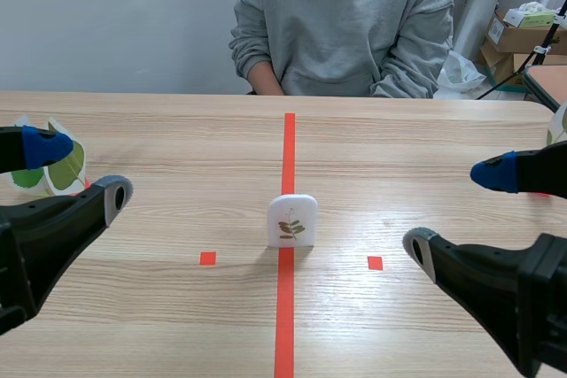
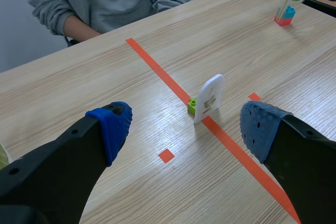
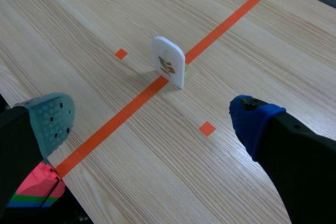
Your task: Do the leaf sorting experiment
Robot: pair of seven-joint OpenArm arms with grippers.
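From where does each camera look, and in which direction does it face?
Scene view: between the arms, facing across the wooden table toward the person in a grey sweatshirt; left hand and right hand show, open.
Left wrist view: on the left arm, looking forward and down past its open hand at the white rounded card with brown leaf.
Right wrist view: likewise, from the right arm.
Shared: all three show that card.

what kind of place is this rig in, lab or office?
Probably an office-like lab room set up for a trial: wooden table with tape marks, a person seated across it, cardboard boxes stacked in the far corner.
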